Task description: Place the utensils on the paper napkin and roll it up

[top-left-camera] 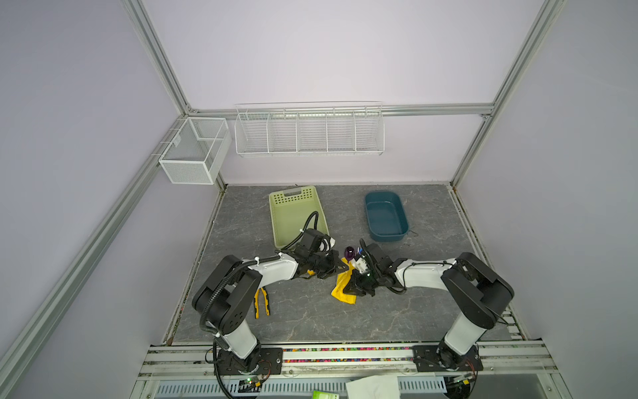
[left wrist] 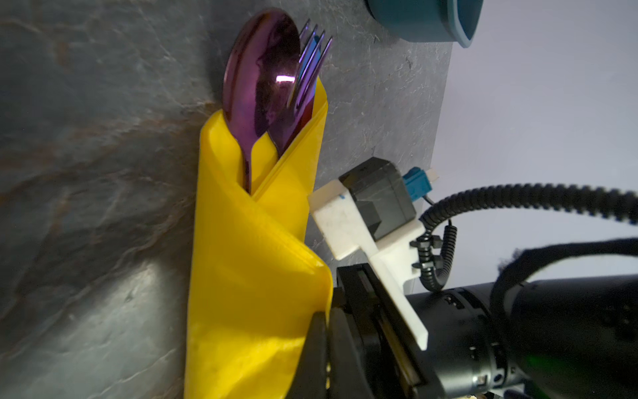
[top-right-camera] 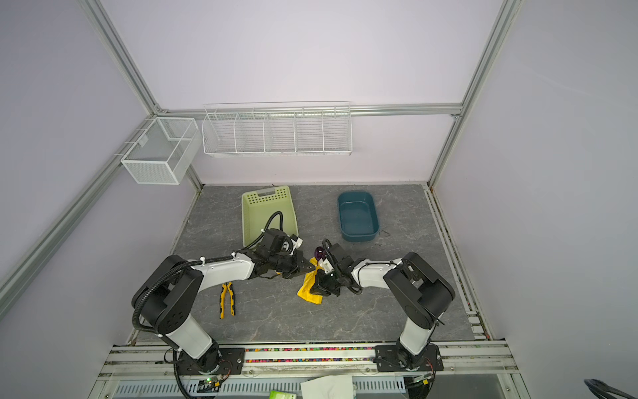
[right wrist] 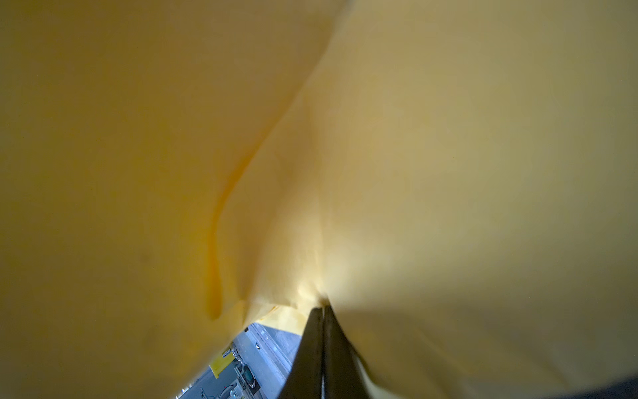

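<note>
Paper napkin (left wrist: 248, 276) wraps utensils (left wrist: 266, 76); left tool (left wrist: 324, 321) and right tool (right wrist: 322, 311) clenched on it. Green basket (top-left-camera: 272, 221), blue tub (top-left-camera: 368, 214) at tabletop (top-left-camera: 310, 311) rear.

The paper napkin (top-left-camera: 340, 288) lies in the middle of the counter (top-left-camera: 310, 321), between the two claws. It is wrapped around the spoon (left wrist: 259, 79) and the fork (left wrist: 312, 58). They lie side by side and touch, and their heads stick out of the far end, toward the tub (top-left-camera: 386, 235). The left claw (top-left-camera: 341, 267) is just left of the napkin. The right claw (top-left-camera: 350, 289) is at its right side, with paper between its tips. The tray (top-left-camera: 290, 221) sits at the back, left of the tub. The pliers (top-left-camera: 261, 302) lie at the front left, by the left arm. A wire rack (top-left-camera: 309, 133) hangs on the back wall, and a mesh box (top-left-camera: 195, 150) hangs on the left wall.
</note>
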Action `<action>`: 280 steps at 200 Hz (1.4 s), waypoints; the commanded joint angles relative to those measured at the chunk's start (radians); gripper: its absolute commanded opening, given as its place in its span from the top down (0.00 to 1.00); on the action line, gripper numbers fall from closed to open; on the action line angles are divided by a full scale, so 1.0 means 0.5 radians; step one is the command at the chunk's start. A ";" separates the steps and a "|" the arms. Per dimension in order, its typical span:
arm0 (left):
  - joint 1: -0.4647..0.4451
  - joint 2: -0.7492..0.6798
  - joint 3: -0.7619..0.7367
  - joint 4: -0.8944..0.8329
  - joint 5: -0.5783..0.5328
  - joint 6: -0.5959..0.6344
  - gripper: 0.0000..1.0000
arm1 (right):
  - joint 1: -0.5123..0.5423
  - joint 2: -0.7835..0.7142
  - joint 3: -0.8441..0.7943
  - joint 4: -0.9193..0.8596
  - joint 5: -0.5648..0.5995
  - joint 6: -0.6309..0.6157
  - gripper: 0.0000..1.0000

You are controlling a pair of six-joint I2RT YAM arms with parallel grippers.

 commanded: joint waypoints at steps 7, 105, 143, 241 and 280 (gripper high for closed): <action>-0.032 0.013 0.063 0.137 0.026 -0.114 1.00 | 0.013 0.081 -0.027 -0.045 0.072 0.039 0.93; -0.120 0.220 0.003 0.646 0.079 -0.480 1.00 | 0.004 -0.157 -0.093 -0.078 0.114 0.053 0.93; -0.120 0.250 -0.004 0.681 0.098 -0.494 1.00 | -0.007 -0.381 -0.151 -0.190 0.153 0.047 0.93; -0.117 0.278 -0.007 0.690 0.110 -0.511 1.00 | -0.020 -0.572 -0.400 -0.138 0.229 0.160 0.93; -0.117 0.266 -0.006 0.633 0.092 -0.487 1.00 | -0.020 -0.498 -0.403 0.008 0.172 0.178 0.93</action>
